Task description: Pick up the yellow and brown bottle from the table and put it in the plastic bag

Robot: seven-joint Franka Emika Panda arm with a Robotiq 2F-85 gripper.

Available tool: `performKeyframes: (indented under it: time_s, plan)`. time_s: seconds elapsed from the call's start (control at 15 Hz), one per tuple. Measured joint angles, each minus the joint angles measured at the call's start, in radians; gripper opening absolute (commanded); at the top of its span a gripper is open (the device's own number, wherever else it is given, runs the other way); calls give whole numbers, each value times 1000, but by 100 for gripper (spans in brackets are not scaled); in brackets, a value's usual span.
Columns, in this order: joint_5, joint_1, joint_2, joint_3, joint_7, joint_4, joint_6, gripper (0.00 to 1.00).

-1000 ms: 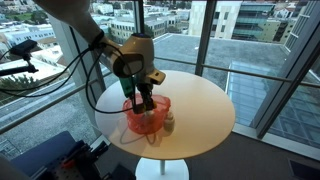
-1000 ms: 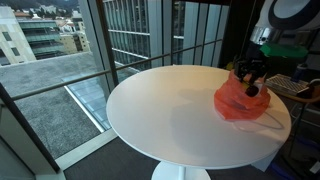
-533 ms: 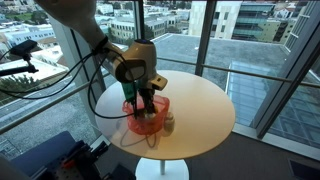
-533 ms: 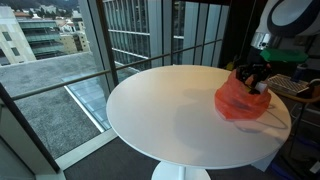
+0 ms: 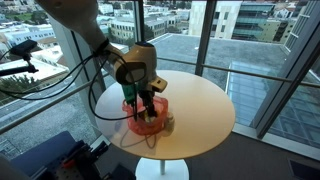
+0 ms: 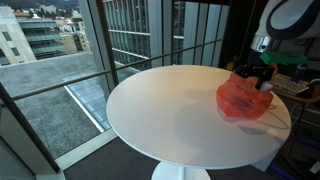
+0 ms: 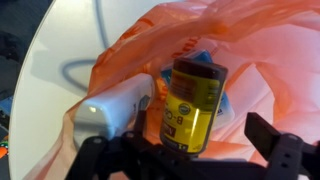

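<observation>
Orange-ish plastic bag (image 5: 146, 120) sits on the table (image 5: 205, 105) in an exterior view. The gripper (image 5: 147, 100) reaches down into its mouth, so the bottle's hidden. In an exterior view the bag (image 6: 243, 100) blocks it too. Wrist view: the yellow and brown bottle (image 7: 195, 100) lies on its side inside the bag. The jaws look spread either side of it, not squeezing, I think.

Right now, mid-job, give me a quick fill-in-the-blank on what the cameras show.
In the wrist view, the bottle sits inside the ____ plastic bag.
The bottle's cap is ____.
In both exterior views, the bag rests on a round ____ table.
Missing words: orange; brown; white.
</observation>
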Motion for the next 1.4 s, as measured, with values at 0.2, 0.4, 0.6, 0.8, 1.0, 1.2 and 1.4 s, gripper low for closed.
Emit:
performKeyframes:
  time_s: [0.2,0.4,0.6,0.8,1.0,1.2,1.4]
  plan:
    - [0,1,-1,0,0,1,-1,100]
    - [-1,2,-8,0,-1,11,-8,100]
    - [-1,4,-34,0,-3,19,-24,100]
    - [-1,4,-74,1,-14,23,-55,100]
    - [-1,3,-116,1,-37,26,-116,100]
    - [-1,-4,-158,0,-70,34,-191,100]
    - [-3,-18,-201,-2,-124,45,-274,100]
